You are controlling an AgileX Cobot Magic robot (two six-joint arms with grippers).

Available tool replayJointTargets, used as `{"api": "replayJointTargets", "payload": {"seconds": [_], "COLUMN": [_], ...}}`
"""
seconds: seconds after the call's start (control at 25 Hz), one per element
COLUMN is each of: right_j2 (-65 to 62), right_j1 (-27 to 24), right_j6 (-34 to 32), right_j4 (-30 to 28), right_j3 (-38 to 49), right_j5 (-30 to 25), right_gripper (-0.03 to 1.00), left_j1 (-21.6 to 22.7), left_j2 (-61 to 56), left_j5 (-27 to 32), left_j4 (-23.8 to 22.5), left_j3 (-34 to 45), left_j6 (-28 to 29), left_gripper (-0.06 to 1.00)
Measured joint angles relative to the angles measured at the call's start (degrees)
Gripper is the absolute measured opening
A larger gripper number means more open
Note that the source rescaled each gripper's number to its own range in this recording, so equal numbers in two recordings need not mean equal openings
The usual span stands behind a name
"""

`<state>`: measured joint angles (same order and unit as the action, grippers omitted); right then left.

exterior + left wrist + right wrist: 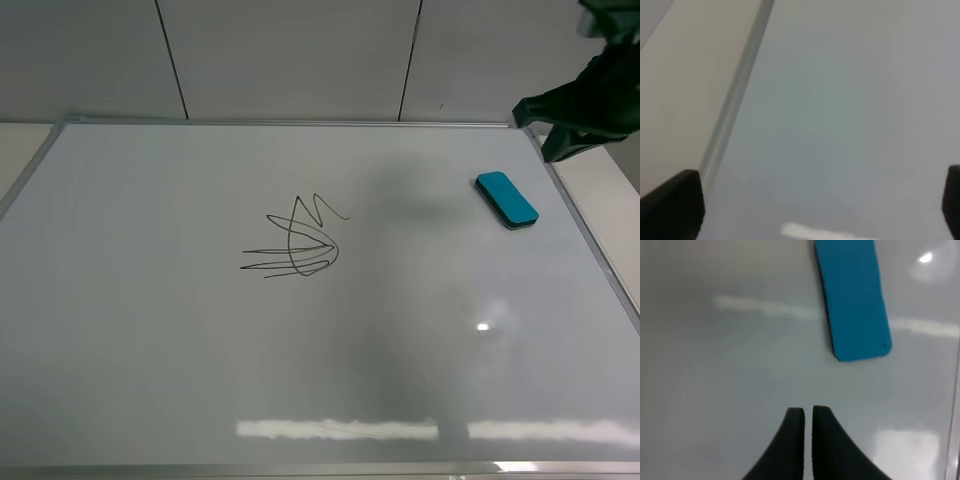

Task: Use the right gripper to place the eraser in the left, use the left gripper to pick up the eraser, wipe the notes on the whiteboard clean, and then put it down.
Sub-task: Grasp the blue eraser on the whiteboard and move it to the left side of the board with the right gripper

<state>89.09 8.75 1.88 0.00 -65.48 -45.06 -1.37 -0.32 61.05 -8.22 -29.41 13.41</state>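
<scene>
Eraser (pixel 506 198) lies flat on the whiteboard (pixel 150 350), blue face up and its darker side down. It sits out toward 2 o'clock from the board's middle, near the right edge. That side looks like the right arm's reach rather than the left's, which is probably why the task asks for a hand-over first. The notes (pixel 295 245), a black scribble of zigzags and loops, sit close to the middle, a little toward 10 o'clock and well apart from the eraser. The right gripper (pixel 808 411) hangs off the board's corner at roughly 1 o'clock from the eraser. Its fingers are pressed almost together, with only a thin slit between them, and they touch nothing. The eraser lies ahead of the tips with bare board between, so the jaws would have to spread before any grasp. The left gripper (pixel 810 205) has its fingers spread wide over bare board beside the silver frame (pixel 735 100). It holds nothing, which suits receiving the block later. No step of the task looks done.
</scene>
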Motion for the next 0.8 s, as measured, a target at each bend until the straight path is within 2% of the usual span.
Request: {"api": "replayJointTargets", "payload": {"seconds": [0.24, 0.44, 0.6, 0.8], "right_j2": [11.9, 17.9, 19.0, 19.0], "right_j1": [3.2, 3.2, 1.8, -2.8], "right_j6": [-0.7, -0.7, -0.5, 0.5], "right_j4": [-3.8, -6.7, -7.1, -6.1], "right_j3": [-3.0, -3.0, -3.0, -3.0], "right_j5": [5.5, 6.2, 6.2, 6.3], "right_gripper": [0.0, 0.0, 0.0, 0.0], "left_j1": [0.0, 0.0, 0.0, 0.0], "left_j2": [0.0, 0.0, 0.0, 0.0], "left_j5": [0.0, 0.0, 0.0, 0.0], "left_j4": [0.0, 0.0, 0.0, 0.0], "left_j3": [0.0, 0.0, 0.0, 0.0], "left_j6": [0.0, 0.0, 0.0, 0.0], "left_gripper": [0.92, 0.92, 0.92, 0.92]}}
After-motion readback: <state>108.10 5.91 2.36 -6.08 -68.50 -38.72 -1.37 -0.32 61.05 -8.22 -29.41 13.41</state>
